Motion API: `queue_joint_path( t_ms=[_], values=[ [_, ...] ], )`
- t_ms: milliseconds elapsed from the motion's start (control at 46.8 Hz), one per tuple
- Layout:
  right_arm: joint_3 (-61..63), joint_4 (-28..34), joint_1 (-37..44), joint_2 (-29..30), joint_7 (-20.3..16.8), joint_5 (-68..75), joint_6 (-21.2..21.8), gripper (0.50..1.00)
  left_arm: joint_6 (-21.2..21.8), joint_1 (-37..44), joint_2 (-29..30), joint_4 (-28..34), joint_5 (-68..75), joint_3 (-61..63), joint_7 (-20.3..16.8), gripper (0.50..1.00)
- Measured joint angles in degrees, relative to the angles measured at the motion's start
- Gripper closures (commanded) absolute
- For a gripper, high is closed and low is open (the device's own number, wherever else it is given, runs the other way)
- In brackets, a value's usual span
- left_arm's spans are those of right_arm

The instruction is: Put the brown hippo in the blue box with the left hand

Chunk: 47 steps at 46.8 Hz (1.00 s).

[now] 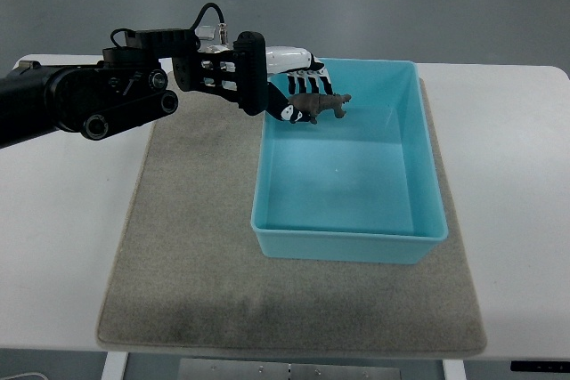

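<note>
Dangling over blue box: brown hippo, hand-held.

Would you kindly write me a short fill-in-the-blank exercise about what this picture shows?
1. The left hand holds a brown ____ in its fingers.
2. The hippo hangs over the far-left corner of the ____ box.
3. The box stands on a grey ____ that lies on the white table.
4. The inside of the box holds ____ so far.

Missing words: hippo; blue; mat; nothing
</note>
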Motion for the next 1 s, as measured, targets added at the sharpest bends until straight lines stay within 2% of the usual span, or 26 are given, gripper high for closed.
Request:
queue_joint_path(
  t_ms=[64, 85, 171, 278, 683, 726, 769, 1004],
  values=[
    [0.0, 0.0, 0.0, 0.0, 0.0, 0.0, 0.0, 0.564, 0.0, 0.1, 0.0, 0.0, -0.2, 0.0, 0.0, 0.789],
    [0.0, 0.0, 0.0, 0.0, 0.0, 0.0, 0.0, 0.564, 0.0, 0.1, 0.0, 0.0, -0.2, 0.0, 0.0, 0.770],
    [0.0, 0.0, 0.0, 0.0, 0.0, 0.0, 0.0, 0.564, -0.1, 0.1, 0.0, 0.0, -0.3, 0.0, 0.0, 0.757],
    [0.0, 0.0, 0.0, 0.0, 0.0, 0.0, 0.0, 0.564, -0.1, 0.2, 0.0, 0.0, -0.4, 0.0, 0.0, 0.692],
    [0.0, 0.0, 0.0, 0.0, 0.0, 0.0, 0.0, 0.564, 0.0, 0.5, 0.2, 0.1, -0.6, 0.0, -0.1, 0.688],
    [0.0, 0.0, 0.0, 0.0, 0.0, 0.0, 0.0, 0.564, 0.0, 0.5, 0.2, 0.2, -0.7, -0.2, -0.1, 0.682],
    [0.0, 0.0, 0.0, 0.0, 0.0, 0.0, 0.0, 0.564, 0.0, 0.5, 0.2, 0.4, -0.9, -0.8, -0.1, 0.654],
    [0.0, 0.0, 0.0, 0.0, 0.0, 0.0, 0.0, 0.564, 0.1, 0.6, 0.2, 5.8, -1.0, -6.4, -0.1, 0.649]
  ],
)
